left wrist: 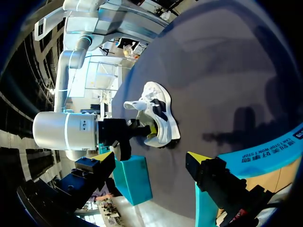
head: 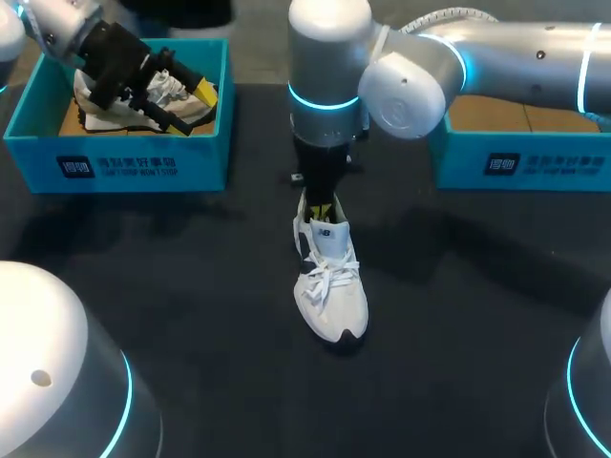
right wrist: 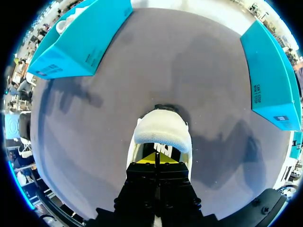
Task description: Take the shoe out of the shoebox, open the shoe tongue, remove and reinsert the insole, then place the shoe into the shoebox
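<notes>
I'm looking down on the black table (head: 191, 286), with one teal shoebox (head: 143, 167) sitting at its far left corner and another teal shoebox (head: 535, 162) sitting at its far right corner. My right arm (head: 496, 57) is coming in from the right and hanging over the middle of the table, well apart from both boxes. The white shoe (head: 332, 286) is standing on its sole there, out of the boxes, its toe pointing toward the near edge and its laces lying loose. A second shoe (head: 172, 91) is lying inside the left-hand box, under my left arm (head: 57, 19). The right gripper (right wrist: 156, 158) is pointing down at the heel end of the white shoe, at its opening, with its yellow tips pressing together; whether they are nipping anything thin I cannot tell. The left gripper (left wrist: 151, 157) is hanging over the left-hand box with its fingers spread wide and nothing lying between them
</notes>
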`<state>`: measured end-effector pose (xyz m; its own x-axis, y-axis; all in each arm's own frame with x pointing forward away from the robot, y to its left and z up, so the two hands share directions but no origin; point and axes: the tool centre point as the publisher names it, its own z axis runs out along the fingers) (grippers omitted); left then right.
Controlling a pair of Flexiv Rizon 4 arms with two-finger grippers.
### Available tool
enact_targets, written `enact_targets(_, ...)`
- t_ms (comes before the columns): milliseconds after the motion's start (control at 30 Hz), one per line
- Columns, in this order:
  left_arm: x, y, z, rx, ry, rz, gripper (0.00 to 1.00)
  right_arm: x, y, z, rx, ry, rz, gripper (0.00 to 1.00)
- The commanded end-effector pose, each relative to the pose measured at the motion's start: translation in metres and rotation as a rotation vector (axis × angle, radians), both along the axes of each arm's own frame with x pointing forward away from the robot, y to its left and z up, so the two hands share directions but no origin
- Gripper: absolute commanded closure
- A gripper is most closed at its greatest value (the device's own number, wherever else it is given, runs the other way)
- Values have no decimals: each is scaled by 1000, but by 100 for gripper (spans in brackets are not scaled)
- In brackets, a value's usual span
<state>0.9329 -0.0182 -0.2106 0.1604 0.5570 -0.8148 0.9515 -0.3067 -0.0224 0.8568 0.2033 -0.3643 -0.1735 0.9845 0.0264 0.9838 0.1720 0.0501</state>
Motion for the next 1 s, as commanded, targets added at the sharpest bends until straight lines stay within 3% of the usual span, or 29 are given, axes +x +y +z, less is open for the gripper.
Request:
enact_targets(33, 0, 0, 1, 3, -1, -1, 0, -1, 0, -2, -60, 14, -26, 100)
enact_targets(133, 0, 0, 1, 3, -1, -1, 0, -7, -4, -2, -129, 34, -55, 100)
enact_targets(433, 0, 0, 1, 3, -1, -1, 0, -26, -14, -6, -178, 89, -80, 100)
enact_targets(1000, 0, 0, 1, 3, -1, -1, 0, -47, -16, 6, -173, 206, -109, 100)
